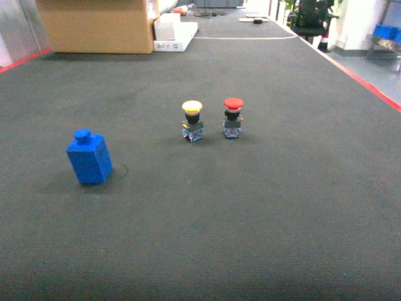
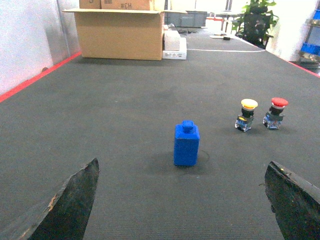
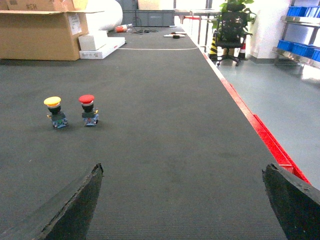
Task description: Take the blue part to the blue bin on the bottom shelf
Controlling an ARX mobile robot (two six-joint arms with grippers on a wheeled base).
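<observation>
I see the blue part [image 1: 89,158] standing upright on the dark mat [image 1: 250,219], stud on top, at about 9 o'clock from centre in the head view, nothing touching it. In the left wrist view the part [image 2: 186,143] sits dead ahead at 12 o'clock, between the two fingers but well in front of them.

Left gripper [image 2: 182,210]: fingers [image 2: 70,205] spread wide, one at each lower corner of that view, nothing held. Right gripper [image 3: 182,207]: fingers [image 3: 75,205] likewise wide apart, nothing between them, only bare mat ahead. Neither gripper shows in the head view.

Yellow-capped push button [image 1: 192,120] and red-capped push button [image 1: 232,117] stand side by side near mat centre, at roughly 2 o'clock from the part and well apart from it. From the right wrist they sit at 10 o'clock, yellow [image 3: 54,111] left of red [image 3: 88,109].

Far end: cardboard box [image 1: 100,25] at 11 o'clock, white flat boxes [image 1: 175,31] just beside it at its right. Red line [image 3: 260,130] runs along the mat's right edge. Blue bins [image 3: 300,47] on a steel rack at 2 o'clock in the right wrist view, far off past the grey floor; I can't tell which shelf level they are on.
</observation>
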